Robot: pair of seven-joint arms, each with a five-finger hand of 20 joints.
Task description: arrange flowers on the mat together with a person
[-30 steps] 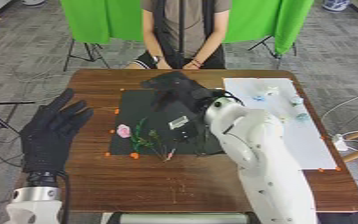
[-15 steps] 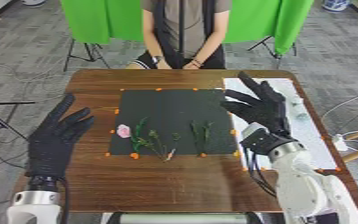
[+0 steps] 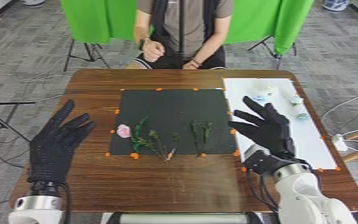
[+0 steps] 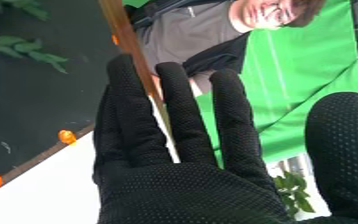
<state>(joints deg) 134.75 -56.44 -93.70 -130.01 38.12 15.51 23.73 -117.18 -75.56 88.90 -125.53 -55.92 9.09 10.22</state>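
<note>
My right hand (image 3: 270, 136) is open and empty; I should lower it slowly to a pale blue flower (image 3: 302, 117), pinching lightly without crushing it.

- Mat (image 3: 162, 106): reference item; lies on the table (image 3: 131, 187).
- Flower head (image 3: 124, 131): on the mat, near half, at the left edge.
- Left stem (image 3: 140, 132): on the mat, near half, left side.
- Sprig (image 3: 163, 149): on the mat, near half, left of centre; lower end extends past the near edge.
- Stem pair (image 3: 200, 132): on the mat, near half, right of centre.
- Markers (image 3: 135, 155): around the mat, along its edges.
- Sheet (image 3: 304, 147): right of the mat, extending beyond its far and near edges.
- Loose blossoms (image 3: 295, 100): right of the mat, on the sheet's far half.
- Curtain (image 3: 100, 20): behind the mat, beyond the table.
</note>
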